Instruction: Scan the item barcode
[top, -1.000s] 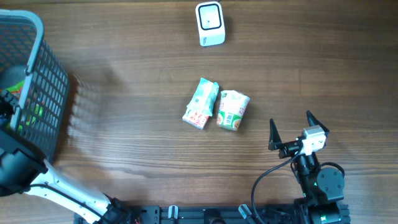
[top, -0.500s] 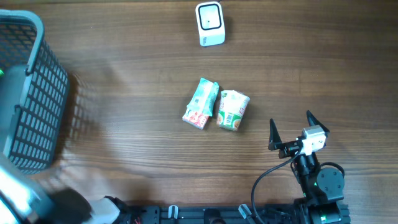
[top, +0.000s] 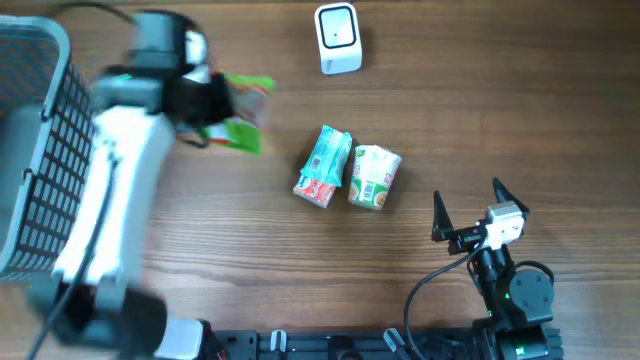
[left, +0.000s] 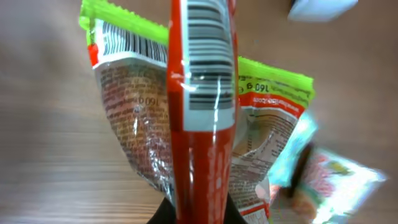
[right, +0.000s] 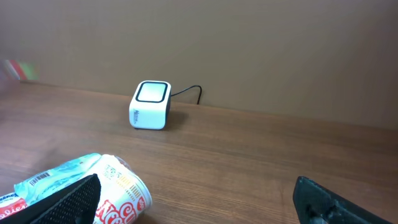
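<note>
Basket: grey plastic mesh with a solid rim, at the far left edge of the counter. My left arm crosses over its right wall. I cannot tell what lies inside it.

Left gripper: jaws shut tight on the snack packet, gripping it by the middle of its back. The packet is held above the counter, between the basket and the scanner, and up and to the left of the two loose items. The overhead view of it is blurred.

Left wrist view: the snack packet fills the frame. It is glossy, crinkled foil with a lime-green crimped top seam. A red back fin runs up the middle, and a barcode on it faces the camera. A second barcode sits on the silver panel to the left. A corner of the scanner shows at top right.

Right gripper: fingers spread wide, holding and touching nothing, above the right side of the counter. In its own wrist view the right gripper shows both dark fingers at the bottom corners.

Scanner: small white box with rounded corners and a dark-framed top window. A thin cable runs out behind it.

Mid-counter: a teal packet, a soft pouch with a red end. A noodle cup lies on its side just beside it. The counter is dark wood grain with a matte finish.
</note>
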